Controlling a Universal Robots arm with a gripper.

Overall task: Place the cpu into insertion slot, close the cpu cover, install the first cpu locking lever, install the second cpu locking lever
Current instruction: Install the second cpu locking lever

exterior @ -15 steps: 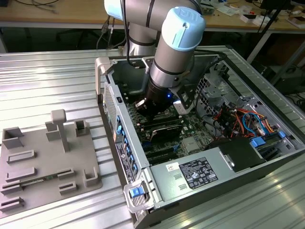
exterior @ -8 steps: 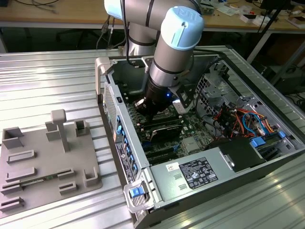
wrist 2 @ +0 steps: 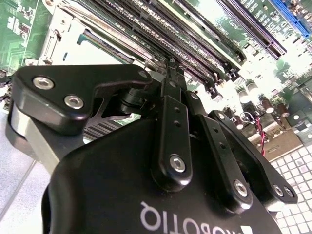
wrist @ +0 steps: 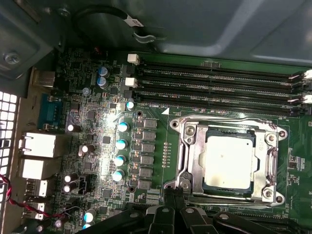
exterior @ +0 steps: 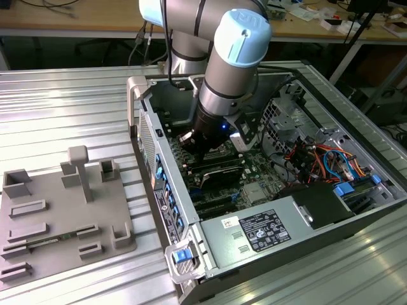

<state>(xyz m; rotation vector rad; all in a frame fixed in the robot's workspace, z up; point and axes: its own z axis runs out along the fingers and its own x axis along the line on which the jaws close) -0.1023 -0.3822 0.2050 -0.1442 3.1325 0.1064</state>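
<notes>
Already the cpu [wrist: 228,161] sits in the insertion slot [wrist: 187,157] under the closed cpu cover [wrist: 195,168]. Gripper [wrist: 173,194], fingers pressed together, hovers at the socket's edge; judging by this, a locking lever is the step in hand.

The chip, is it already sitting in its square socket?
Yes, in the first wrist view the cpu lies flat inside the insertion slot, framed by its silver rim.

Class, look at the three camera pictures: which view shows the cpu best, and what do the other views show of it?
The first wrist view shows it best: the cpu lies face-up in the insertion slot, its silver top unobstructed. In the second wrist view the gripper blocks most of that area; I cannot make out the chip there. In the exterior view the arm hides it.
</notes>
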